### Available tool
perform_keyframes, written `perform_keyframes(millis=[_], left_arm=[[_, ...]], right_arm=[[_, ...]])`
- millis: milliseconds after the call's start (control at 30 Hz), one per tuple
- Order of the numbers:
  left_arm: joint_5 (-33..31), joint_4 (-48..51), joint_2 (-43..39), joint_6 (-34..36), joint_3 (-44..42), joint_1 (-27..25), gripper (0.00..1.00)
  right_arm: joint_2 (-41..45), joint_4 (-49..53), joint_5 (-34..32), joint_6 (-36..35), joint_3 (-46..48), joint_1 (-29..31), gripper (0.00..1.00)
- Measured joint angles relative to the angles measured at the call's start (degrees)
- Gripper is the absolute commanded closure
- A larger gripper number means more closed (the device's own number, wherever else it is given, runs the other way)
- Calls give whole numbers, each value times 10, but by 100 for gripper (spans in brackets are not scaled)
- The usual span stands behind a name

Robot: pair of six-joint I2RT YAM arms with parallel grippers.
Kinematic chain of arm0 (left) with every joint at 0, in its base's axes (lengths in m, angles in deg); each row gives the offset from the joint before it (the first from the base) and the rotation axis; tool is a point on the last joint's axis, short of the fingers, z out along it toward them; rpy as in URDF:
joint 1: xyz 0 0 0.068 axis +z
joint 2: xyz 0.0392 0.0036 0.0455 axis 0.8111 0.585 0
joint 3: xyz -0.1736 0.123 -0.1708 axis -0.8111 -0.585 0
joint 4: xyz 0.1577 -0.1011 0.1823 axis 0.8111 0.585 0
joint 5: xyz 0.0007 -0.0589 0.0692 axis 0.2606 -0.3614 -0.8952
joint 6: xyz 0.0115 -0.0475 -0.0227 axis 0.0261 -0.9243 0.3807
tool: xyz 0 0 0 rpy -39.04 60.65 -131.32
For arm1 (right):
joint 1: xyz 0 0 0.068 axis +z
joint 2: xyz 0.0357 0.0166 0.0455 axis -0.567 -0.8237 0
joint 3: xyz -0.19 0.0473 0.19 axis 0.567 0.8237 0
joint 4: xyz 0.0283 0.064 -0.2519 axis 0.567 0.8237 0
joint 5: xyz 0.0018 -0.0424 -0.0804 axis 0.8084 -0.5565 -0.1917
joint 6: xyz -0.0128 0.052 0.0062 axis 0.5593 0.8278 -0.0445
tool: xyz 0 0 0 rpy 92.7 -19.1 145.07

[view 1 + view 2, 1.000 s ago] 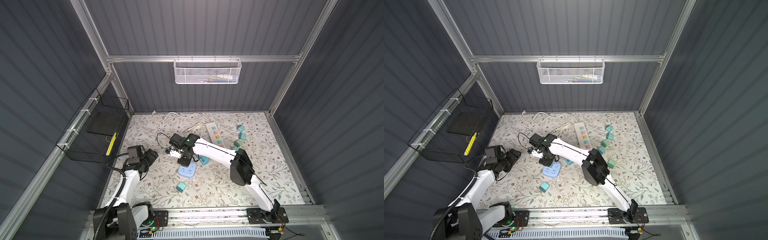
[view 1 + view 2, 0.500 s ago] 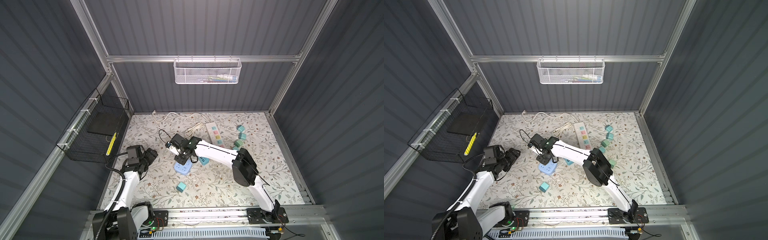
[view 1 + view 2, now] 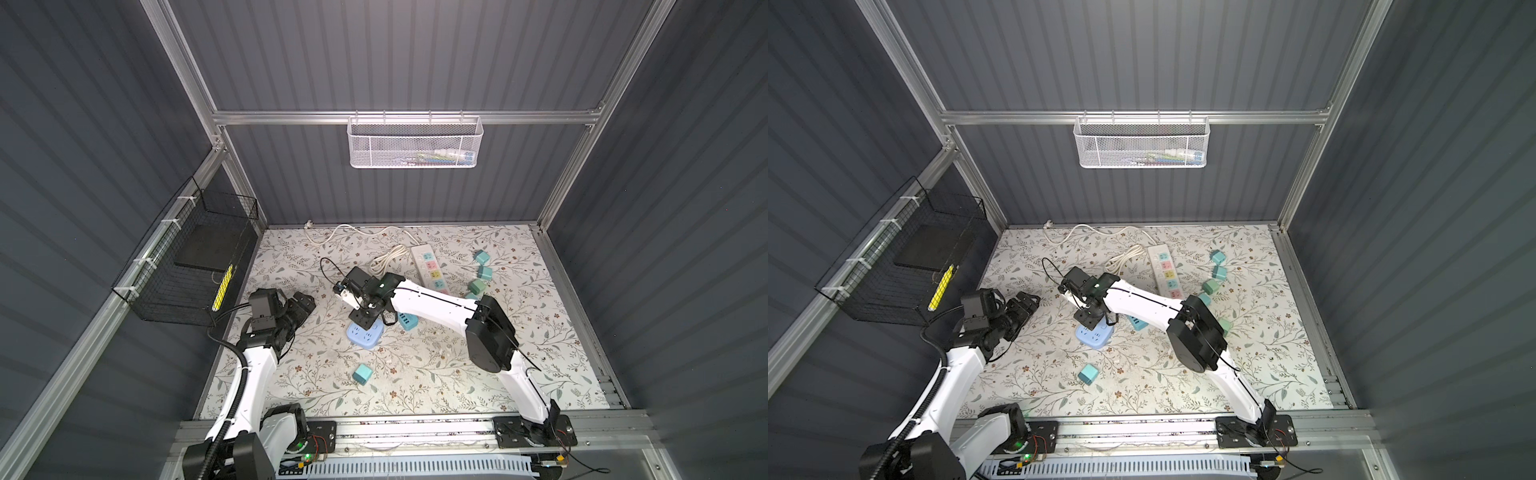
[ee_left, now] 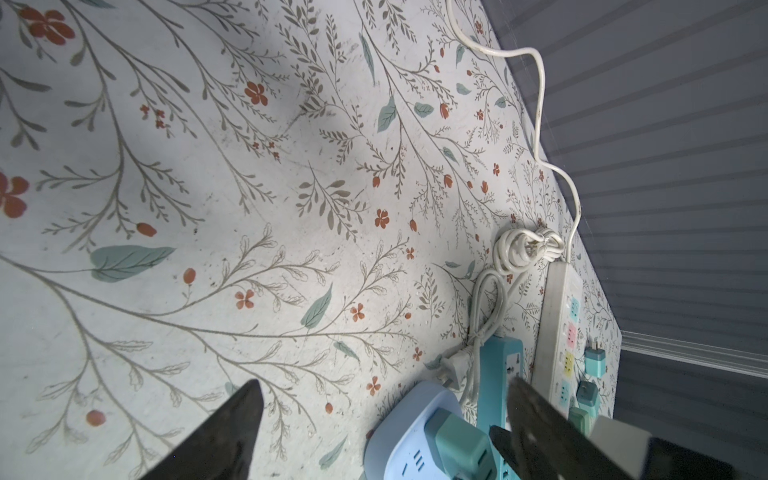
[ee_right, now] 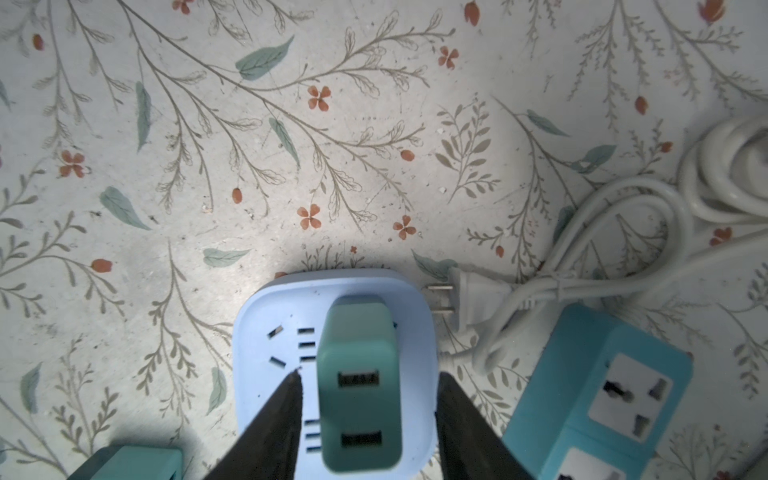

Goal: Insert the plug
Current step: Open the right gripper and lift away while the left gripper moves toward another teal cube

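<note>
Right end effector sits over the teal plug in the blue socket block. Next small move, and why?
Probably lift the right end effector straight up. The teal plug stands upright in the blue socket block, seemingly seated, and the jaws stand open with a gap each side.
</note>
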Motion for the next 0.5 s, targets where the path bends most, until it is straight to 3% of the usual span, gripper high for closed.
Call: perform_keyframes(millis=[167,267,367,433,500], left_arm=[[4,28,-16,11,3,0,9],[8,42,-33,23,3,0,14],[15,63,-44,47,3,-8,18],[2,87,-55,59,3,-43,20],[-23,110,-66,66,4,-111,22]], right_arm=[[110,-30,-3,16,88,0,40],[185,-48,-12,37,162,3,38],[261,-90,-35,72,275,6,37],[308,-109,-52,97,360,3,35],[344,-121,-62,122,426,-11,35]])
